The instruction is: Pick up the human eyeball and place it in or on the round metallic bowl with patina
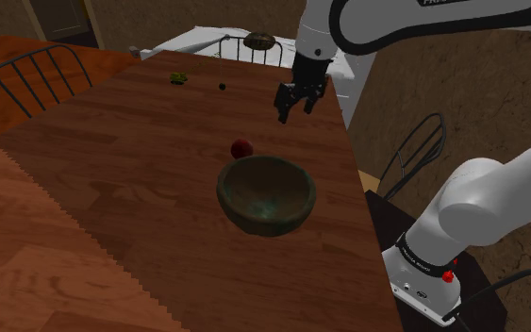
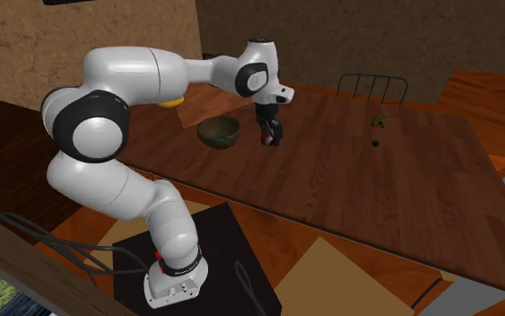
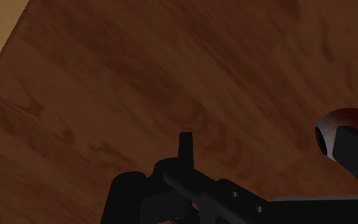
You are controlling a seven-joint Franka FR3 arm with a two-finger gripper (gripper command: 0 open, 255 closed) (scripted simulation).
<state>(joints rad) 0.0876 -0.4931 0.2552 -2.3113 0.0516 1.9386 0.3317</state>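
The eyeball (image 1: 241, 148) is a small dark-red ball lying on the wooden table (image 1: 131, 179), just beyond the bowl's far rim. The round bowl (image 1: 266, 195) is brown with green patina and stands upright, with nothing inside. My black gripper (image 1: 295, 113) hangs open above the table, farther back than the eyeball and toward the shoulder view's right, touching nothing. In the wrist view the eyeball (image 3: 336, 122) peeks out beside one finger, outside the open gripper (image 3: 262, 135). The second exterior view shows the gripper (image 2: 270, 135) just right of the bowl (image 2: 219, 131).
A small green object (image 1: 178, 79) and a tiny black ball (image 1: 222, 86) lie near the table's far end. Metal chairs (image 1: 37, 75) stand at the table's sides. The table's edge runs close under the gripper, on the shoulder view's right.
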